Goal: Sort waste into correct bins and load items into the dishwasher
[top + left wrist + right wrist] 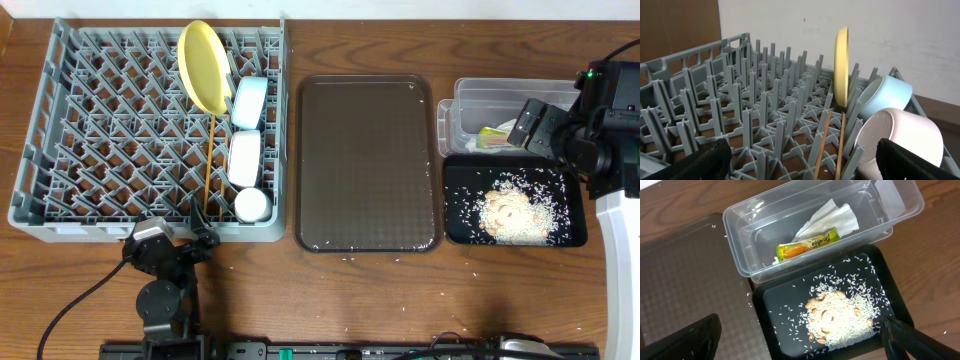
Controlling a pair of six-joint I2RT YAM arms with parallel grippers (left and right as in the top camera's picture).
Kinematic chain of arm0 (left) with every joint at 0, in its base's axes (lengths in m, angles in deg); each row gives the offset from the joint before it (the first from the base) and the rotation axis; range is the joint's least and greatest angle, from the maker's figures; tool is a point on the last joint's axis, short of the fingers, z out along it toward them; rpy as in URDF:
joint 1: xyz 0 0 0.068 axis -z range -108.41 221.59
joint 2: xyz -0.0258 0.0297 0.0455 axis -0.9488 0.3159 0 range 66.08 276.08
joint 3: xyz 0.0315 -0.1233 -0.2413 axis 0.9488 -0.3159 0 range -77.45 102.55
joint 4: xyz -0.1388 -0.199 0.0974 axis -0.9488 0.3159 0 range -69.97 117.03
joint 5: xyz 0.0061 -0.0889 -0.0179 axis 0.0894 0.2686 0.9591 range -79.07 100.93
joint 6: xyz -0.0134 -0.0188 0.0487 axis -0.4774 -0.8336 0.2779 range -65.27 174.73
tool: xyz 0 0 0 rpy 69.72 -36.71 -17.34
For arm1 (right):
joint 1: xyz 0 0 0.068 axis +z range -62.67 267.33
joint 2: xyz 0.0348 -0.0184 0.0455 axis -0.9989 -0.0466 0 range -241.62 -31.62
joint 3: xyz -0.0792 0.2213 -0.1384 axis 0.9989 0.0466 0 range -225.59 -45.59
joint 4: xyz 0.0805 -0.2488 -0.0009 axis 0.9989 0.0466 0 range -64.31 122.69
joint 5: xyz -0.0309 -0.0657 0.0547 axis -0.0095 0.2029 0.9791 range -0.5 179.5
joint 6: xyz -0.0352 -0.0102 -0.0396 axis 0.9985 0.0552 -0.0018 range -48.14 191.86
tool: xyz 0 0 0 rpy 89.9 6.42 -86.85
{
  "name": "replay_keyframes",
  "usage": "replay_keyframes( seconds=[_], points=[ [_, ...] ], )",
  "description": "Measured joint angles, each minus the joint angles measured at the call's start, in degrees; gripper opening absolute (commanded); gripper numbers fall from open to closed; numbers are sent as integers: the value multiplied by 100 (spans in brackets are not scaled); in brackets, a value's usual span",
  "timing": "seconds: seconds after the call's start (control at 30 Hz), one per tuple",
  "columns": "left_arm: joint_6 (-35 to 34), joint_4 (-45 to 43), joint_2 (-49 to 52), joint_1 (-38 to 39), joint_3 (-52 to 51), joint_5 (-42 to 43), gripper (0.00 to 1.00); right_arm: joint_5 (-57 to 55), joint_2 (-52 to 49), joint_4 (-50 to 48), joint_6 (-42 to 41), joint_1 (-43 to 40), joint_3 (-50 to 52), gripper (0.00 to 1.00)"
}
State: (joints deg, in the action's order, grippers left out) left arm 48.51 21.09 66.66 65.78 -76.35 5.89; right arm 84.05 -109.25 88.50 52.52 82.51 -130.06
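**While both claws hang wide, the table looks all but sorted**

As far as I can see from here, neither claw holds anything. The left claw (pixel 197 238) stands spread at the near wall of the large grey plastic pegged dish rack (pixel 100 228). Directly ahead of it the two thin wooden chopsticks (pixel 210 160) run away between the pegs. Beyond them the round yellow plate (pixel 205 65) stands on edge. Just to the claw's right sit the small white cup (pixel 251 204), then the white bowl (pixel 245 158), then the light blue bowl (pixel 248 102).

The right claw (pixel 800 340) hovers equally wide over the bins. Under and ahead of it lies the clear plastic rectangular tub (pixel 740 235), holding the green-and-yellow wrapper (pixel 810 244) and the crumpled white paper scrap (pixel 832 217). Right below its fingers is the glossy black tray (pixel 775 305) with the heap of rice and food scraps (pixel 840 317).

I would judge the work close to finished. A few stray grains lie on the dark brown serving tray (pixel 365 165). They are tiny, loose and light, poor things to pinch; tipping the tray looks easier.

If anything needs reseating, the plate is stiff and slick and is best taken by its top rim. The chopsticks are light and apt to roll, so grip them mid-length. The wrapper will crumple wherever it is grabbed.
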Motion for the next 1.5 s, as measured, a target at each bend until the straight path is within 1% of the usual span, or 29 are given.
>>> replay_keyframes(
  seconds=[0.83, 0.97, 1.07, 1.2, 1.37, 1.5],
  points=[
    [0, 4, 0, 0, 2, 4, 93, 4, 0, 68, 37, 0, 0, 99],
    [0, 9, 2, 0, 4, 20, 93, 4, 98, -282, 328, 33, 79, 99],
    [0, 17, 2, 0, 11, 22, 93, 87, 516, -894, 734, 146, 479, 99],
    [0, 28, 2, 0, 15, 24, 93, 374, 1572, -1864, 1283, 286, 1497, 99],
    [0, 42, 2, 0, 24, 26, 93, 708, 3029, -3101, 1567, 286, 3189, 99],
    [-2, 46, 2, 0, 26, 28, 93, 962, 3974, -4223, 1657, 297, 4607, 99]
  ],
)
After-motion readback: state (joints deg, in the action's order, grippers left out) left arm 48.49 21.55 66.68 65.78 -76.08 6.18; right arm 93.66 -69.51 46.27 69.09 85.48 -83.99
